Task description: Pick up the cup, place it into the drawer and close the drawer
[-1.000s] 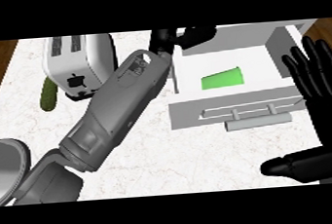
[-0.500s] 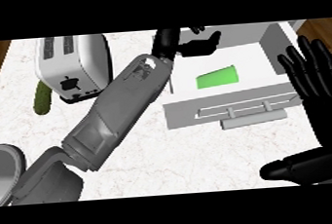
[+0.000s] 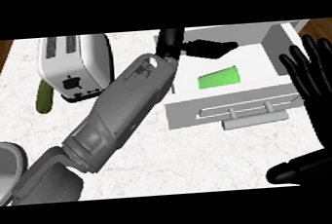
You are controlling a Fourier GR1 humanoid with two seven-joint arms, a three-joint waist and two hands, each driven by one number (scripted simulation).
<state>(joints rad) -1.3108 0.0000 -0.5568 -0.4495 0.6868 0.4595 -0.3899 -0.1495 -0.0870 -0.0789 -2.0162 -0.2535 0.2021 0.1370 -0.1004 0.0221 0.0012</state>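
Since the earlier frame my left forearm has swung slightly further over the counter, so the left hand [image 3: 193, 44] now sits over the back left part of the open drawer [image 3: 279, 45] with its fingers stretched out straight and holding nothing. I see the green cup [image 3: 219, 77] lying inside that drawer, apart from the hand. My left forearm crosses the marble counter [image 3: 186, 156] on a diagonal from the lower left, passing just beside the white toaster [image 3: 74, 65]. A green cucumber-like item [image 3: 45, 98] lies left of the toaster. My right hand [image 3: 319, 103] rests at the right edge, fingers up and spread, thumb pointing left, grasping nothing.
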